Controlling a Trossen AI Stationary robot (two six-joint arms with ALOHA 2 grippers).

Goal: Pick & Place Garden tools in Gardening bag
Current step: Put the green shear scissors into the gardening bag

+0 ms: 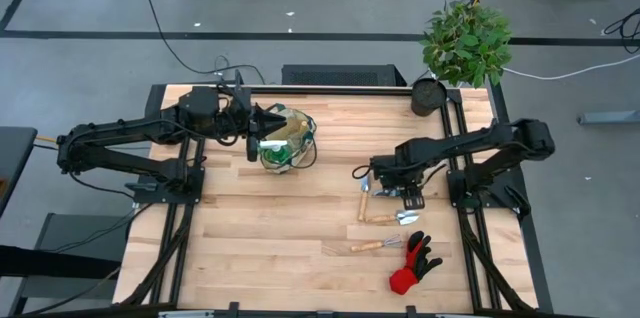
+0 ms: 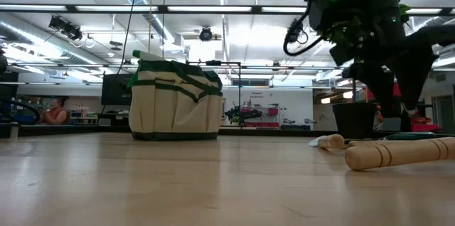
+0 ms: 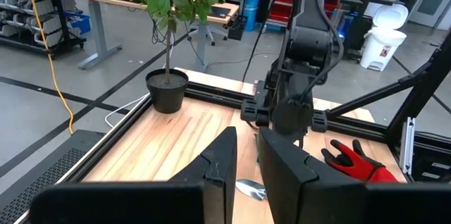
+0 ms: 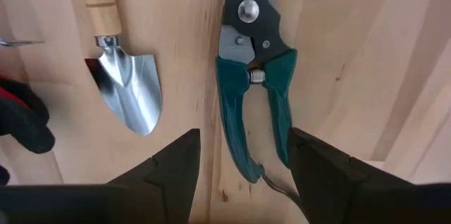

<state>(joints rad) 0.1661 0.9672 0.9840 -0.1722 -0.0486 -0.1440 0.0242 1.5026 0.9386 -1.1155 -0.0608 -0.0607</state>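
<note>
High view: tool packing partly under way, with the shears being lined up for pickup.

Over by the tan gardening bag [image 1: 287, 140], something green is already poking out of the top, and the left end effector [image 1: 252, 139] is hanging just beside it with its fingers nearly together and nothing visible between them. The right end effector [image 4: 243, 155] is hovering above the green-handled pruning shears [image 4: 252, 79], fingers apart on either side of the handles and not yet gripping. I'd judge most of the work is waiting: shears, small wooden-handled trowel [image 4: 127, 76], another wooden-handled tool [image 1: 375, 247] and the red-and-black glove [image 1: 414, 264] are lying on the counter [image 1: 280, 228], well apart from the bag.
</note>
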